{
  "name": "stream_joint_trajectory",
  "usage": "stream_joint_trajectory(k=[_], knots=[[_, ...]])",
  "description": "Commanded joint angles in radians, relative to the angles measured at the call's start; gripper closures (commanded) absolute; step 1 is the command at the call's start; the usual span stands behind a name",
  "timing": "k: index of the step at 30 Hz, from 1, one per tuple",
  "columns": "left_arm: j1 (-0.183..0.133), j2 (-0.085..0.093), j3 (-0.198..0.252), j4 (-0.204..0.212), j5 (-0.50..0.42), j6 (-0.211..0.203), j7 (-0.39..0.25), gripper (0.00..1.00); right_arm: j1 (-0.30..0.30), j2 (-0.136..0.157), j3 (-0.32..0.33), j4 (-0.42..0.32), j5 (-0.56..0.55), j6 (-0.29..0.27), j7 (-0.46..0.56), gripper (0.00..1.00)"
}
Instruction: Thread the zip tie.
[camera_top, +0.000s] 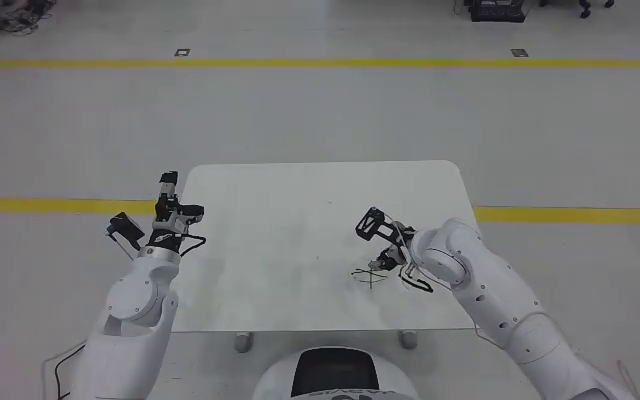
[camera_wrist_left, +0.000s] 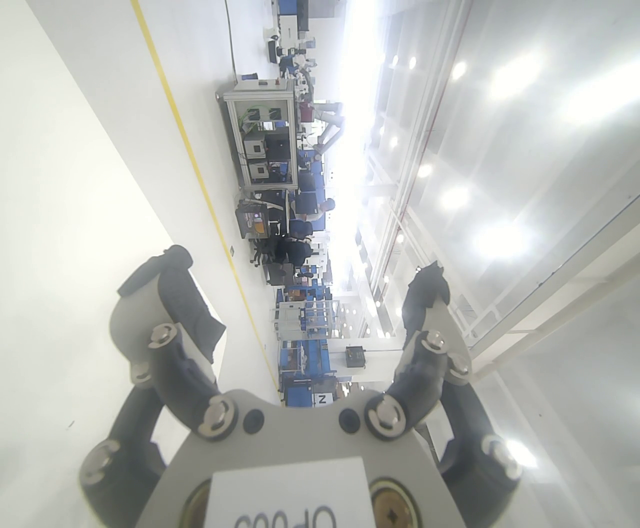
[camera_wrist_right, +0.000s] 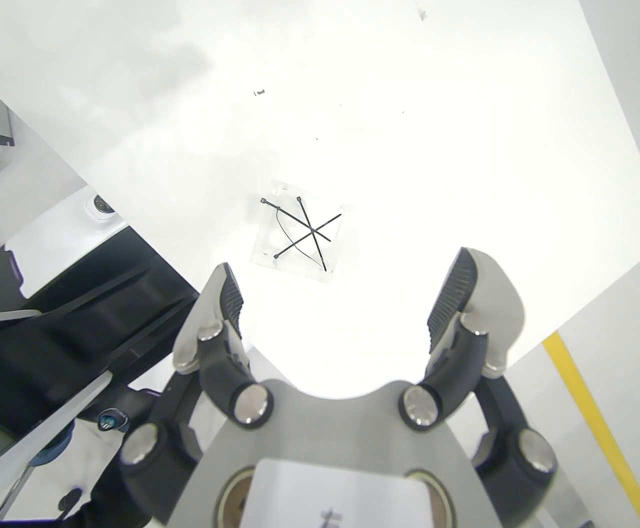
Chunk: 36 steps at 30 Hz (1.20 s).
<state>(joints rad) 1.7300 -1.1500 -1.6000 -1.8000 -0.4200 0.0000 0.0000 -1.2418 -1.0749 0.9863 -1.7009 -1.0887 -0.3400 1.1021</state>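
Observation:
Three black zip ties (camera_wrist_right: 305, 231) lie crossed over one another in a small clear tray (camera_wrist_right: 264, 250) on the white table (camera_top: 300, 220). In the top view the zip ties (camera_top: 368, 273) sit near the table's front right. My right gripper (camera_wrist_right: 345, 275) hangs above the table just short of the tray, open and holding nothing. From the top view, this right gripper (camera_top: 373, 224) is a little behind the ties. My left gripper (camera_top: 180, 197) is at the table's left edge, open and holding nothing. In its own view the left gripper (camera_wrist_left: 300, 280) points out into the room.
The table's surface around the tray is bare white. A yellow floor line (camera_top: 560, 214) runs behind the table's right side. Machines and workstations (camera_wrist_left: 265, 145) stand far off in the hall.

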Motion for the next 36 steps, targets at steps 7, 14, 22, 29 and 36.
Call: stream_joint_trajectory(k=[7, 14, 22, 29, 36], knots=[[0.0, 0.0, 0.0, 0.0, 0.0, 0.0, 0.0, 0.0, 0.054, 0.03, -0.134, 0.017, -0.011, 0.0, -0.047, 0.0], [0.0, 0.0, 0.0, 0.0, 0.0, 0.0, 0.0, 0.0, 0.187, 0.077, -0.315, 0.079, 0.15, 0.0, -0.092, 0.0], [0.0, 0.0, 0.0, 0.0, 0.0, 0.0, 0.0, 0.0, 0.186, 0.077, -0.315, 0.079, 0.15, 0.0, -0.1, 0.0], [0.0, 0.0, 0.0, 0.0, 0.0, 0.0, 0.0, 0.0, 0.228, 0.09, -0.366, 0.14, 0.243, 0.0, -0.152, 0.0], [0.0, 0.0, 0.0, 0.0, 0.0, 0.0, 0.0, 0.0, 0.288, 0.109, -0.451, 0.16, 0.315, 0.0, -0.206, 0.0]])
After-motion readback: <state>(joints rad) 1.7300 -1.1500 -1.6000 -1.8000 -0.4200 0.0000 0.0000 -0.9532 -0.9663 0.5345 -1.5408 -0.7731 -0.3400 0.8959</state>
